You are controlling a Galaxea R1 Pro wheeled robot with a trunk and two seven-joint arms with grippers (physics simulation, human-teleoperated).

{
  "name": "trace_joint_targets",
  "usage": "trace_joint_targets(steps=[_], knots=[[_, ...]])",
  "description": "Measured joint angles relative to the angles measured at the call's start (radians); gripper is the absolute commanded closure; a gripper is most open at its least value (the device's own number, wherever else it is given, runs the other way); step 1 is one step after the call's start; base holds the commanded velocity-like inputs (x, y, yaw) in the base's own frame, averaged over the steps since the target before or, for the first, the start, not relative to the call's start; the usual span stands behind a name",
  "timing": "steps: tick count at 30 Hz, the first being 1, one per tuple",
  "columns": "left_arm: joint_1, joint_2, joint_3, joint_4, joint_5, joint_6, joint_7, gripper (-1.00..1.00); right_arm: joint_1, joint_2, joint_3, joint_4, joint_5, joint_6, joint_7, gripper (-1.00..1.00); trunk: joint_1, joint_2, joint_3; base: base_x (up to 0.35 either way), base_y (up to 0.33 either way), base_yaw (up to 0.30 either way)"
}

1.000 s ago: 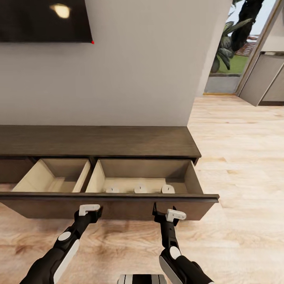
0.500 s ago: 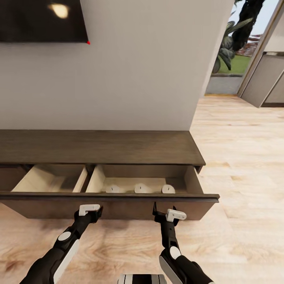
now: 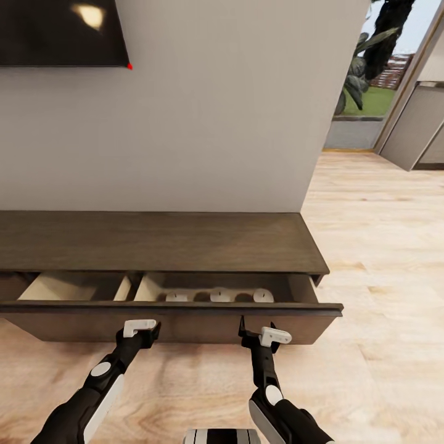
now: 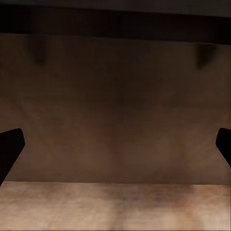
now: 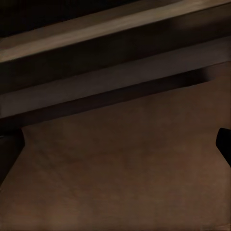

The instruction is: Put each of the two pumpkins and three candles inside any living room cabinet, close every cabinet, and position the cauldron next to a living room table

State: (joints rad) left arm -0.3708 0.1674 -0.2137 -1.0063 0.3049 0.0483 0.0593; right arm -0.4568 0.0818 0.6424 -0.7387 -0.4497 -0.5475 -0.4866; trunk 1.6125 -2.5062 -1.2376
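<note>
The cabinet (image 3: 160,240), a long low dark-brown console, has its wide drawer front (image 3: 185,324) pulled partly out. Three white candles (image 3: 220,296) lie in a row in the drawer's right beige compartment. My left gripper (image 3: 140,327) and right gripper (image 3: 265,336) both stand open, close against the drawer front. In the left wrist view the dark fingertips (image 4: 9,147) sit wide apart before the brown panel (image 4: 115,110). The right wrist view has the same panel (image 5: 120,168) between spread fingertips (image 5: 224,142). The pumpkins, the cauldron and the table are out of view.
A grey wall (image 3: 216,123) rises behind the console, with a dark screen (image 3: 55,31) at upper left. Pale wood floor (image 3: 382,246) stretches to the right toward a glass door (image 3: 364,80) with plants outside.
The drawer has slid further into the console, so its opening is much narrower. The view has moved forward with both grippers held at the drawer front.
</note>
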Motion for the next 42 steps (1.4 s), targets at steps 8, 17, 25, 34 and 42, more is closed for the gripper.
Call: trace_joint_targets(steps=[8,17,25,34,42], knots=[[0.0,0.0,0.0,0.0,0.0,0.0,-0.001,-1.0,0.0,0.0,0.0,0.0,-0.001,0.0,0.0,-1.0,0.0,0.0,0.0,0.218,0.0,0.0],[0.0,0.0,0.0,0.0,0.0,0.0,0.0,-1.0,0.0,0.0,-0.002,0.001,-0.004,-0.003,-0.002,-1.0,0.0,0.0,0.0,0.218,0.056,0.0],[0.0,0.001,0.001,0.0,0.0,0.0,0.0,-1.0,0.0,0.0,-0.001,0.0,0.002,0.0,0.0,-1.0,0.0,0.0,0.0,0.127,0.023,0.0],[0.0,0.002,0.002,0.0,0.0,0.0,0.0,-1.0,0.0,0.0,0.0,0.0,0.004,0.001,0.001,-1.0,0.0,0.0,0.0,0.032,0.004,0.0],[0.0,0.001,0.002,0.0,0.0,0.0,-0.001,-1.0,-0.001,0.0,0.001,-0.002,0.021,0.003,0.002,-1.0,0.001,0.0,0.0,-0.077,0.004,0.0]])
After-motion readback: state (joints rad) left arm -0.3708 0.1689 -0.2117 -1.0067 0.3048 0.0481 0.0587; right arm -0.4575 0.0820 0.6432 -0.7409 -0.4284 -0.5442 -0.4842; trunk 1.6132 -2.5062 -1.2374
